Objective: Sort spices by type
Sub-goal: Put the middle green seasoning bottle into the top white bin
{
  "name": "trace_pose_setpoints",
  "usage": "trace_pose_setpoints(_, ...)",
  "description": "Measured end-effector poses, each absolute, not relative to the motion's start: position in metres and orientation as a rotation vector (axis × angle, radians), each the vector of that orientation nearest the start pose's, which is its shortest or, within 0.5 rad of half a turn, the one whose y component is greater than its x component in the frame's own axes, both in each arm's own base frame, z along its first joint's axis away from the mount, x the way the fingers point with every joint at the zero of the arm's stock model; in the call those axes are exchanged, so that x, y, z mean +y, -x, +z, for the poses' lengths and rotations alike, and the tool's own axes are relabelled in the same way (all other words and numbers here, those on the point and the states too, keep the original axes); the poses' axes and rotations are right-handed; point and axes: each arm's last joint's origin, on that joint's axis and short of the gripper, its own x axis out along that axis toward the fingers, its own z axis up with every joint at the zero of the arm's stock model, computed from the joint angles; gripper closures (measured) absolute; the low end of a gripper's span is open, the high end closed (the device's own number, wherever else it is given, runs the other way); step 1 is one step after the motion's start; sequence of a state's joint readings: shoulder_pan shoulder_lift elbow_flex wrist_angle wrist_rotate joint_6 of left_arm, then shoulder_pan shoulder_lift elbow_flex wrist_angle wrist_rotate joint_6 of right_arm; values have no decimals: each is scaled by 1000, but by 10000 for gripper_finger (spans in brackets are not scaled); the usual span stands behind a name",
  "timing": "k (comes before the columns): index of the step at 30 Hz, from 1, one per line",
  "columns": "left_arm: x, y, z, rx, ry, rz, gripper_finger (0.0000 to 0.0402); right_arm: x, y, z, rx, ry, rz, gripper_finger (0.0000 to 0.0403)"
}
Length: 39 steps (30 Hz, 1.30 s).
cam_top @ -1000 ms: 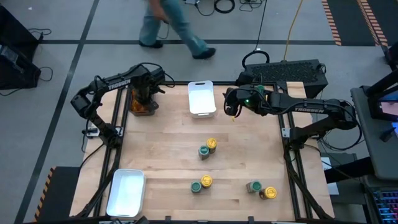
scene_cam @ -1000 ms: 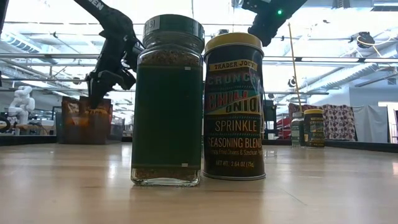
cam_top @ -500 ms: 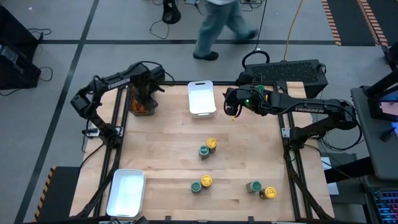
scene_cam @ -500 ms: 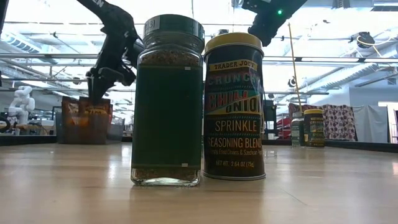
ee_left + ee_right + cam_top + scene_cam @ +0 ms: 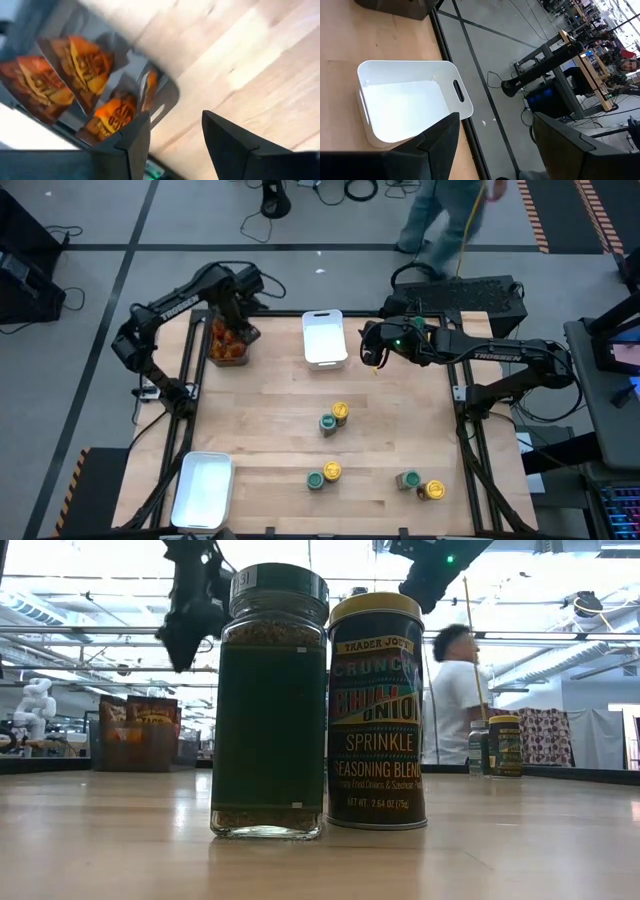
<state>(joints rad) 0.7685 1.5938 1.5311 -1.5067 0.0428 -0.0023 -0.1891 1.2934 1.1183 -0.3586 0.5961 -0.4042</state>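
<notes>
The spices are small jars standing in pairs on the table: green-lidded [image 5: 327,423] beside yellow-lidded [image 5: 341,412], a second pair [image 5: 322,474] and a third pair [image 5: 420,486]. The low view shows a green-lidded jar [image 5: 270,700] and a yellow-lidded tin [image 5: 378,710] up close. Orange-brown packets [image 5: 228,340] stand in the dark clear-sided bin [image 5: 165,95] at the far left corner. My left gripper [image 5: 175,117] hangs open and empty above that bin [image 5: 140,735]. My right gripper [image 5: 495,120] is open and empty, just right of the far white tray [image 5: 405,100].
A white tray [image 5: 324,337] sits at the far edge's middle, and a second white tray [image 5: 203,488] at the near left corner. Bare wood lies between the trays and the jar pairs. A person [image 5: 455,690] walks behind the table's far side.
My left gripper has risen up out of the bin and drawn a little toward the far edge; the packets stay in the bin. The right arm has kept still. The person behind the table has walked from left to right.
</notes>
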Motion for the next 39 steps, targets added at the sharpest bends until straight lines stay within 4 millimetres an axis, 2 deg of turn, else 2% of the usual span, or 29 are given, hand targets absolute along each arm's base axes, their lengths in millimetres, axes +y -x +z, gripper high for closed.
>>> trace_pose_setpoints(4,182,-199,350,1303,576,582,219,-60,-268,334,645,485,-633,167)
trace_pose_setpoints(7,170,-200,376,1107,513,537,219,-54,-268,337,606,459,-617,167)
trace_pose_setpoints(11,148,-209,403,820,411,376,219,-46,-269,338,552,350,-520,167)
trace_pose_setpoints(14,127,-219,412,692,331,254,219,-40,-269,335,536,223,-444,167)
trace_pose_setpoints(20,95,-243,396,663,161,45,219,-27,-264,332,563,-4,-252,167)
trace_pose_setpoints(24,82,-255,385,613,125,-130,219,-16,-262,333,563,-150,-109,167)
trace_pose_setpoints(29,68,-262,371,598,97,-268,219,10,-261,335,570,-165,75,167)
trace_pose_setpoints(32,59,-266,357,622,66,-315,219,25,-262,335,564,-201,74,167)
trace_pose_setpoints(39,33,-279,330,619,50,-360,219,42,-259,333,588,-343,12,167)
